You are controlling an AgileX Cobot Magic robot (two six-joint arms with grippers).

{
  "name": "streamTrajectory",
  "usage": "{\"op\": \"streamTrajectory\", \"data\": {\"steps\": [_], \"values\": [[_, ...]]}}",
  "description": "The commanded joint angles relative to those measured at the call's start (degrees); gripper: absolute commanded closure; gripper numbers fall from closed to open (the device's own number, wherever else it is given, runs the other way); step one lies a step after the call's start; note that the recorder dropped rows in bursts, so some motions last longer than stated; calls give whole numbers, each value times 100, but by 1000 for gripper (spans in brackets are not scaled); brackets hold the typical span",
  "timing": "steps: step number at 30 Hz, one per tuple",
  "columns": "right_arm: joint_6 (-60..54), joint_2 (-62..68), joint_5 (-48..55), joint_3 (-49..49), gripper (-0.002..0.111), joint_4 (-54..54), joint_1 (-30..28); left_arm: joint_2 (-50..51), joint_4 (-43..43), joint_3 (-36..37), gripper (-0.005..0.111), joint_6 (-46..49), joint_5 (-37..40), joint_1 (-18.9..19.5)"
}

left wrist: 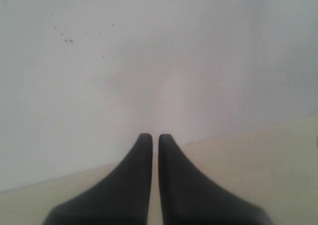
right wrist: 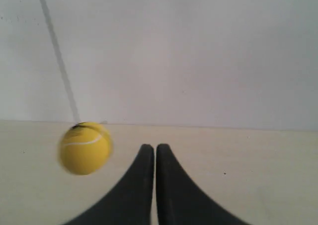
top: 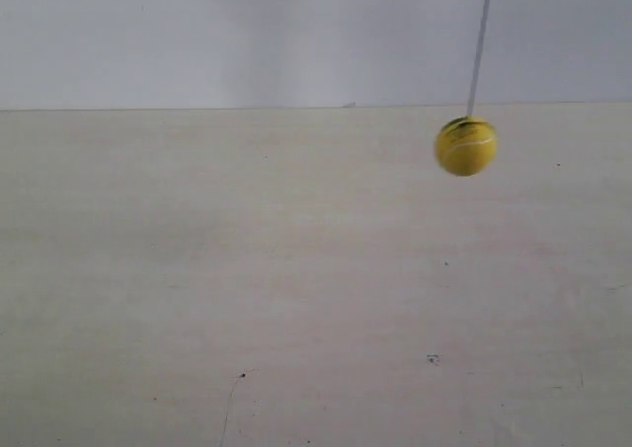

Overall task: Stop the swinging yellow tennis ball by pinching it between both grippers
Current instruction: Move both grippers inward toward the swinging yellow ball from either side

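Yellow tennis ball (top: 465, 146) hangs blurred on its string (top: 479, 42), near the right gripper (right wrist: 151, 146) but apart from it; its fingers and the left gripper (left wrist: 151, 135) fingers are together.

Nothing written can be read in any view: no text, label, brand, number or sign. The yellow tennis ball (top: 466, 147) carries small dark marks near its top, where the string (top: 478, 42) meets it; they are too blurred to make out as letters or figures. In the right wrist view the ball hangs just beside the tips of the right gripper (right wrist: 154, 148), apart from them; there the marks show only as a dark smudge.
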Motion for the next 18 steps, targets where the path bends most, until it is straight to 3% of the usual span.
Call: {"op": "streamTrajectory", "data": {"steps": [1,9,15,18], "values": [[-64,921,-326,-214,108,-164,-2,1259,465,-314,102,-51,-566,-29],[-117,2345,-1323,-256,108,-314,-2,2835,1238,-607,102,-51,-1458,-29],[53,2988,-1313,-683,108,-1085,-2,3279,1370,-724,102,-60,-1542,-29],[67,3317,-1450,-860,108,-1127,-2,3421,2051,-893,102,-388,-1760,-29]]}}
